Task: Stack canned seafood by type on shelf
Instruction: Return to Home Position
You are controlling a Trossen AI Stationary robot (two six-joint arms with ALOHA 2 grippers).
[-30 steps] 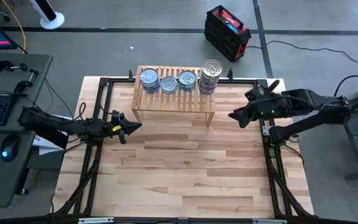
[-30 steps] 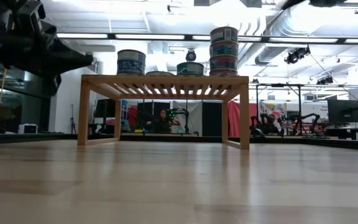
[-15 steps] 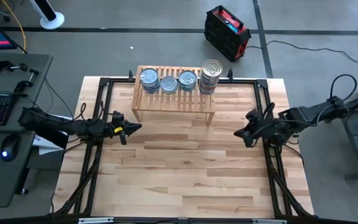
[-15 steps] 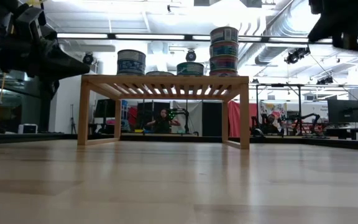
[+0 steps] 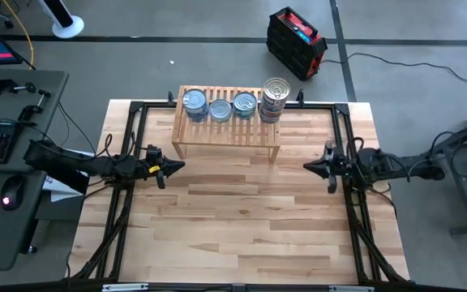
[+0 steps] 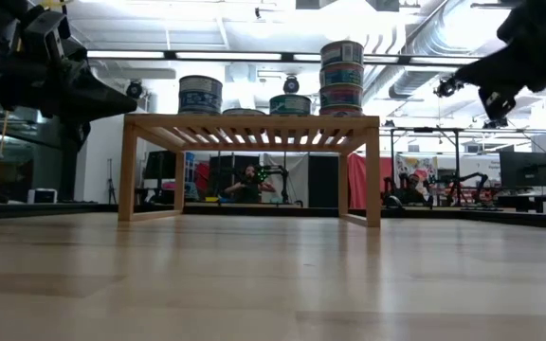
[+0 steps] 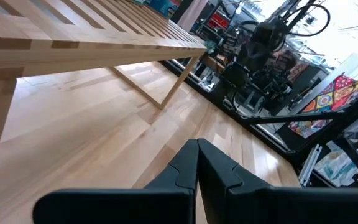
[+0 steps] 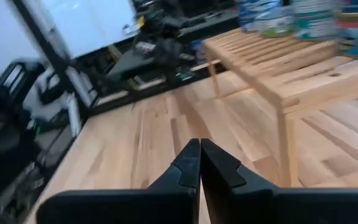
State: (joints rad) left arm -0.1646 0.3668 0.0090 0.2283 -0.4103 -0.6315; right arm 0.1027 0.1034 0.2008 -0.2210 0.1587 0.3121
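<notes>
Light-wood slats form the low shelf [image 5: 225, 132] at the upper centre of the high view. All the small round silver-lidded seafood tins [image 5: 220, 109] sit on its top in a row, with the tallest stack [image 5: 275, 99] at the row's right end. Over the pale plank tabletop [image 5: 242, 219] the left gripper [image 5: 178, 165] hangs at the frame's middle left and the right gripper [image 5: 308, 166] at the middle right, each with its dark fingers pressed together on nothing, both well apart from the shelf.

Bright, even overhead light. Ceiling strips [image 6: 159, 54] glare in the low view; the shelf [image 5: 227, 130] casts a faint shadow.
</notes>
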